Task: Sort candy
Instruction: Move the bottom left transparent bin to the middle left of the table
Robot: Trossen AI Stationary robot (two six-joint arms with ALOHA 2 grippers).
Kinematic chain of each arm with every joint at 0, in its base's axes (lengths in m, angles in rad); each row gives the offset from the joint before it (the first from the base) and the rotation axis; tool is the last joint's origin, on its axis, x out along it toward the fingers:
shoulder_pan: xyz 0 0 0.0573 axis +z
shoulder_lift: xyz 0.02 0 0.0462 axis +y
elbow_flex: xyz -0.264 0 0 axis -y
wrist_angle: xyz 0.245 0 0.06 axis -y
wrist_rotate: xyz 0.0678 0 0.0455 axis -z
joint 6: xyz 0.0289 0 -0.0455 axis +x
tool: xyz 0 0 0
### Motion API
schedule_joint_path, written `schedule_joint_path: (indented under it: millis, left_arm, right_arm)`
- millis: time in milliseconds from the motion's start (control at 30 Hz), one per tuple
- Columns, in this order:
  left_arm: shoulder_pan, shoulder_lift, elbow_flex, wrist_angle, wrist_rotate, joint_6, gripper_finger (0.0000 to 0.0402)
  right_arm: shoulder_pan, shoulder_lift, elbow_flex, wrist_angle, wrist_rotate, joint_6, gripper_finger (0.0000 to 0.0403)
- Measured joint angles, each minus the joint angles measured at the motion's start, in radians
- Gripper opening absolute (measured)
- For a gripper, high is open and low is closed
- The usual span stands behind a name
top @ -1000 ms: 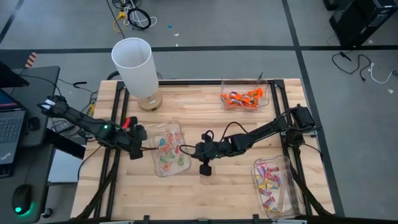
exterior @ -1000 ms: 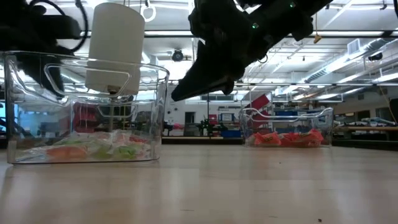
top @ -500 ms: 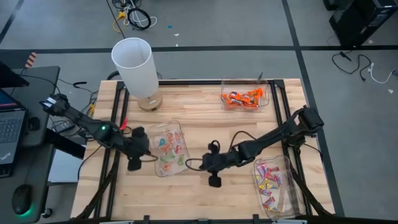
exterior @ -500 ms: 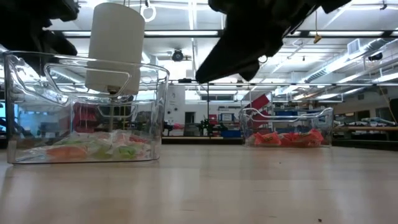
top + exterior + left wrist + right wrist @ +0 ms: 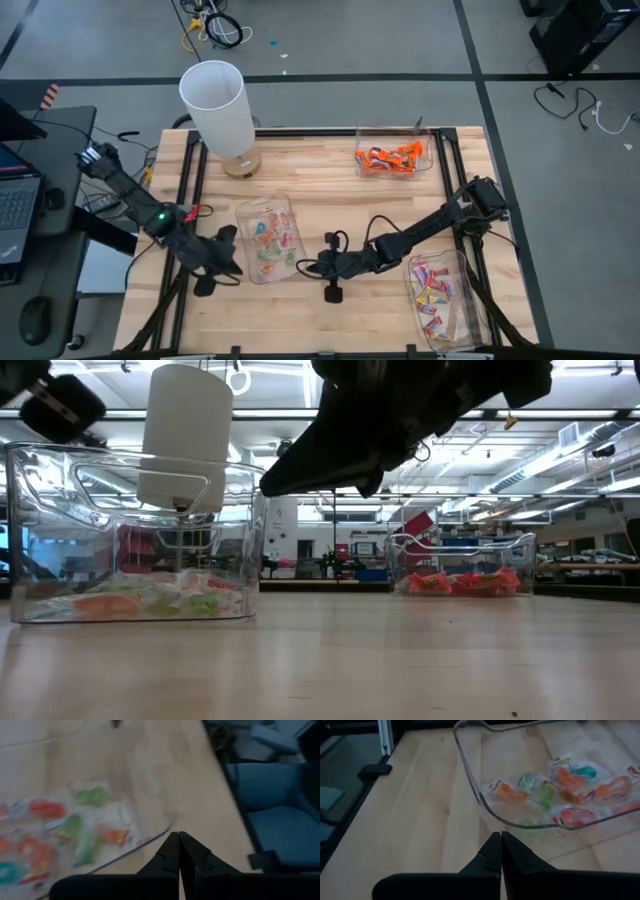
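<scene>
Candy (image 5: 270, 240) lies sorted across three clear trays on the wooden table (image 5: 330, 195), described here from the left edge to the right. Left gripper (image 5: 232, 268), fingers pressed together and holding nothing, has swung from the left side of the middle tray (image 5: 290, 268) toward the tray's front left corner, nearer the table's front edge. That tray, left of the table's centre, holds the pale green-and-pink pieces mixed with orange-red ones. A white cylinder (image 5: 218, 105) stands at the back left corner. Right gripper (image 5: 308, 267), likewise closed and empty, has shifted slightly nearer the front edge to hover just beside the middle tray's front right corner; its wrist view shows the closed fingertips (image 5: 496, 851) aimed at the tray wall. Orange candy (image 5: 392, 157) fills the tray at the back right, and the pink-and-yellow candy (image 5: 432, 290) fills the tray at the front right corner. No loose piece shows on the bare wood. With neither gripper carrying anything and both closed beside the middle tray, the sorting appears essentially complete, or paused between picks.
</scene>
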Motion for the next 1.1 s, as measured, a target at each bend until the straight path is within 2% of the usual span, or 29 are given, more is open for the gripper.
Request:
schedule_joint_path:
  millis: [200,433,600,700,867,1100]
  left_arm:
    - [-0.058,0.046,0.000,0.095,0.001,0.029,0.0001]
    - [-0.091,0.189,0.000,0.136,0.002,0.055,0.0001]
    - [-0.093,0.258,0.000,0.138,-0.079,0.056,0.0000]
    - [-0.096,0.266,0.000,0.144,-0.129,0.047,0.0000]
    - [-0.099,0.265,0.000,0.031,-0.198,-0.063,0.0000]
    - [-0.102,0.261,0.000,-0.109,-0.207,-0.186,0.0000]
  right_arm:
    - [-0.012,0.000,0.000,0.021,0.022,-0.005,0.0000]
    - [-0.020,0.000,0.000,0.044,0.063,-0.011,0.0000]
    - [-0.028,0.000,0.000,0.023,0.065,-0.031,0.0000]
    - [-0.033,0.000,0.000,-0.032,0.112,0.000,0.0000]
    - [-0.056,0.000,0.000,-0.159,0.168,0.090,0.0000]
    - [-0.076,0.000,0.000,-0.089,0.144,0.024,0.0000]
